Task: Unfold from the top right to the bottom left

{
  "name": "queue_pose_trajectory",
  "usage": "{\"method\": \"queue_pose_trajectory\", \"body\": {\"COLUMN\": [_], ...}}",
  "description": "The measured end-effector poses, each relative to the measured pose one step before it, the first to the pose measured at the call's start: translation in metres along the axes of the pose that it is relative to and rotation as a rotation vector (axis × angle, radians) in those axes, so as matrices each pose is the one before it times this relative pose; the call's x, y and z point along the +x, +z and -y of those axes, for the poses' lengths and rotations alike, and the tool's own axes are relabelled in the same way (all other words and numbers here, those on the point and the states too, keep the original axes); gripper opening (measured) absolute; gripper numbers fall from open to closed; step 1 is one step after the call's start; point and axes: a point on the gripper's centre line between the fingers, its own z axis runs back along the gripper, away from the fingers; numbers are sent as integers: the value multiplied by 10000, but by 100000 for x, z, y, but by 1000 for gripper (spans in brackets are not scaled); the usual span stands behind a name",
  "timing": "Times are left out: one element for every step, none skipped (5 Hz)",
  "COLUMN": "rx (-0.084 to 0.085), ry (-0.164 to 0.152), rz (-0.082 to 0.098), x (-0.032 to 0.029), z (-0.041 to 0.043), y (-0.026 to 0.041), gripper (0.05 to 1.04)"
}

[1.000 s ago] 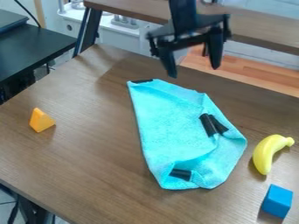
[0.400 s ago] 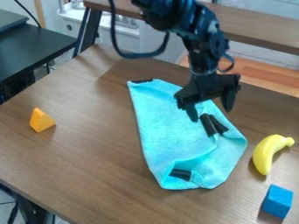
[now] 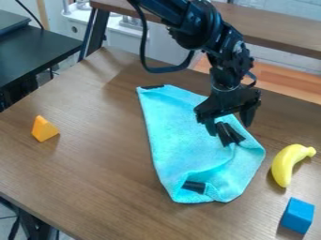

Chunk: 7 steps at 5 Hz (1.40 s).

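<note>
The gripper (image 3: 229, 129) hangs over the upper right part of the blue cloth (image 3: 179, 136), its two fingers spread apart with nothing held between them. The left finger in the view is just beside a pair of black strips (image 3: 223, 135) near the cloth's right edge, and the other finger is out past that edge; whether either one touches the fabric, I cannot tell. The cloth lies on the wooden table (image 3: 81, 187), well inside its edges, and it is only partly open. Its upper left corner, marked by a black tab (image 3: 152, 86), looks flat, and the long left edge runs fairly straight down. The right side slants inward, and the lower end is bunched and turned over around another black strip (image 3: 194, 187). Judging by this, the unfolding has got as far as placing the gripper near the fold: no layer is gripped or lifted, and the turned-over part is yet to be opened. What seems left is to lower onto the cloth by the paired strips, close on the top layer alone, draw it toward the bottom left, let go and leave it flat. The yellow banana (image 3: 285, 164) and the blue block (image 3: 298, 215) lie right of the cloth, the orange wedge (image 3: 44, 129) well apart on its left.
</note>
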Motion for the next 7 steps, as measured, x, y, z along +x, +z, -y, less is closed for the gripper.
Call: {"method": "queue_pose_trajectory", "body": {"rx": [175, 156, 295, 218, 19, -29, -6], "ry": [-74, -277, -157, -3, 35, 69, 25], "rz": [-56, -102, -125, 178, 65, -67, -138], "x": [396, -127, -345, 137, -143, -106, -176], "z": [-602, -384, -614, -393, 252, 47, 55], "y": [-20, -343, -850, -565, -325, 0, 46], "gripper": [999, 999, 999, 943, 663, 363, 185]}}
